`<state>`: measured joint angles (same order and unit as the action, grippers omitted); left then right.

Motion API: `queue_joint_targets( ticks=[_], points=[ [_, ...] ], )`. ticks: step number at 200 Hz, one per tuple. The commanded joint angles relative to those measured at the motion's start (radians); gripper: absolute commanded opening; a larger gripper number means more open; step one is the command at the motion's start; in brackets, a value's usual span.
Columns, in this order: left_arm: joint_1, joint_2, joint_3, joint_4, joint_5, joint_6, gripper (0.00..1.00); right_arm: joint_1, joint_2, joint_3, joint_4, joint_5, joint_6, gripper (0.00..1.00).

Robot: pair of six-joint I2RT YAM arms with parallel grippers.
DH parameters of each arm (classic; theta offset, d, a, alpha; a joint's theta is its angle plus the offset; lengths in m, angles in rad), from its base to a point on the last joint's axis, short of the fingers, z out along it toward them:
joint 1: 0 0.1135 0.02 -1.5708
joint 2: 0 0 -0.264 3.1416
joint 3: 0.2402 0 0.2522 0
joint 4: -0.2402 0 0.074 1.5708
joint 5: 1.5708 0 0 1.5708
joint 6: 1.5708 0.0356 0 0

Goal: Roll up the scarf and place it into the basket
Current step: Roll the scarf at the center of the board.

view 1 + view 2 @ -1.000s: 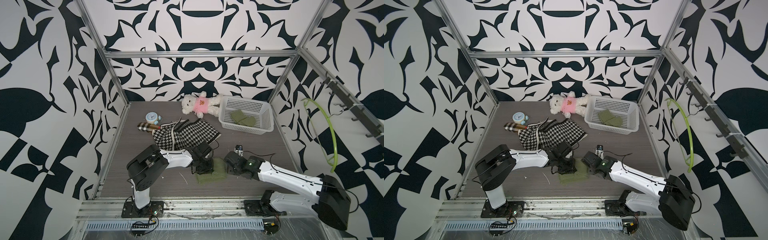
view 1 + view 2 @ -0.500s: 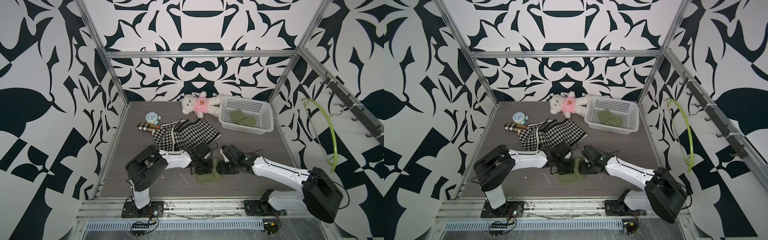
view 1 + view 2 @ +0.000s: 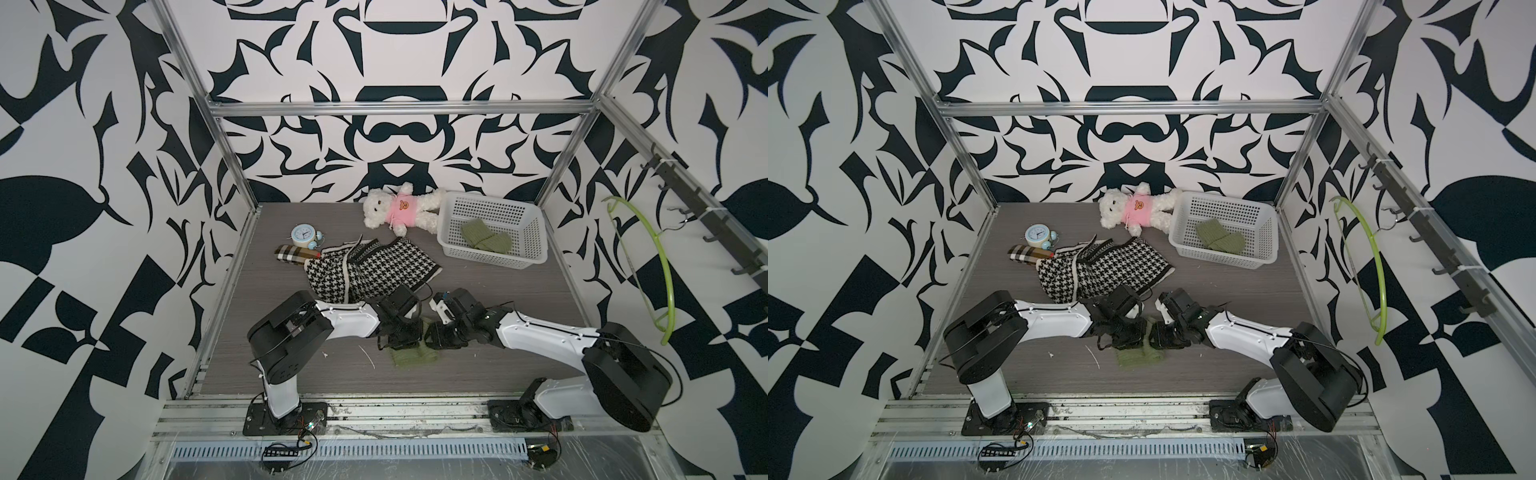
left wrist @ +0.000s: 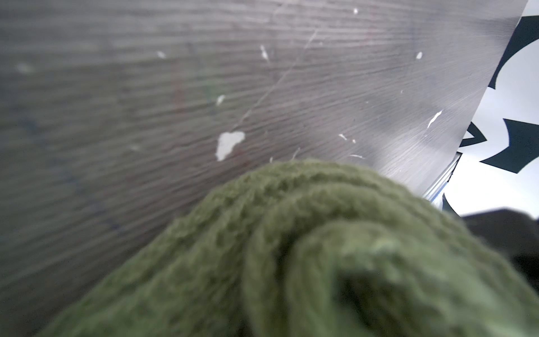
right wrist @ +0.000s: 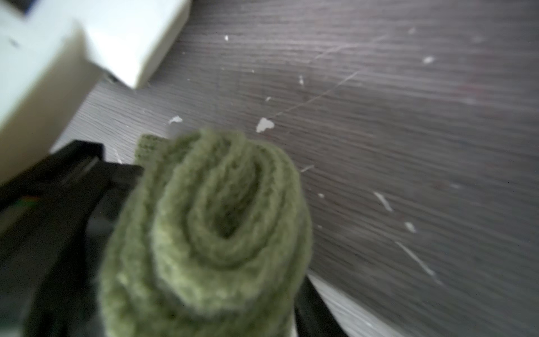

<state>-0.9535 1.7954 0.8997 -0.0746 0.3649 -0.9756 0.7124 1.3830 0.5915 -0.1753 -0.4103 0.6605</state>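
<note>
The olive green knitted scarf point(image 3: 413, 356) lies near the table's front, partly wound into a roll point(image 5: 218, 233) whose spiral end faces the right wrist camera. My left gripper point(image 3: 409, 337) is shut on the roll's left end, and the wool point(image 4: 320, 248) hides its jaws. My right gripper point(image 3: 434, 337) is closing on the right end, one black finger point(image 5: 315, 309) tight against the roll. A flat tail of the scarf point(image 3: 1140, 358) spreads on the table toward the front. The white basket point(image 3: 490, 258) stands at the back right.
A folded green cloth point(image 3: 486, 240) lies in the basket. A houndstooth cloth point(image 3: 365, 270) lies just behind the grippers, with a plaid roll point(image 3: 293, 253) and a small alarm clock point(image 3: 302, 235) to its left. A teddy bear point(image 3: 401, 208) lies beside the basket.
My right arm has swung in from the right to the roll's end, and its jaws have narrowed onto it. The left arm has hardly moved.
</note>
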Motion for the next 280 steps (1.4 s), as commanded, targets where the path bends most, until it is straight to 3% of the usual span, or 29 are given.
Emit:
queue_joint_targets(
  ticks=[1,23,57,98,132,162,186,235,261,280],
  points=[
    [-0.006,0.079,-0.058,-0.163,-0.090,0.001,0.04,0.048,0.085,-0.026,0.145,-0.120,0.028,0.22],
    [-0.002,0.091,-0.037,-0.170,-0.089,0.010,0.04,0.083,0.086,-0.035,0.168,-0.113,0.043,0.00],
    [0.012,0.083,-0.019,-0.180,-0.080,0.026,0.04,0.108,0.051,-0.044,0.128,-0.079,0.048,0.00],
    [0.129,-0.123,-0.044,-0.345,-0.138,0.107,0.13,0.114,0.014,-0.003,-0.100,0.047,0.039,0.00],
    [0.165,-0.230,-0.042,-0.427,-0.159,0.139,0.18,0.126,-0.012,0.025,-0.179,0.114,0.054,0.00],
    [0.156,-0.303,-0.054,-0.358,-0.081,0.125,0.22,0.143,-0.017,0.061,-0.228,0.175,0.074,0.00],
    [0.093,-0.339,-0.047,-0.275,-0.030,0.117,0.28,0.158,-0.021,0.108,-0.275,0.224,0.095,0.00],
    [0.005,-0.252,-0.033,-0.161,-0.013,0.057,0.32,0.183,0.007,0.149,-0.285,0.250,0.127,0.00],
    [-0.002,-0.204,-0.056,-0.089,-0.032,0.014,0.31,0.208,0.016,0.160,-0.280,0.261,0.143,0.00],
    [-0.002,-0.159,-0.066,-0.085,-0.041,0.006,0.07,0.213,0.015,0.161,-0.285,0.266,0.148,0.00]
  ],
)
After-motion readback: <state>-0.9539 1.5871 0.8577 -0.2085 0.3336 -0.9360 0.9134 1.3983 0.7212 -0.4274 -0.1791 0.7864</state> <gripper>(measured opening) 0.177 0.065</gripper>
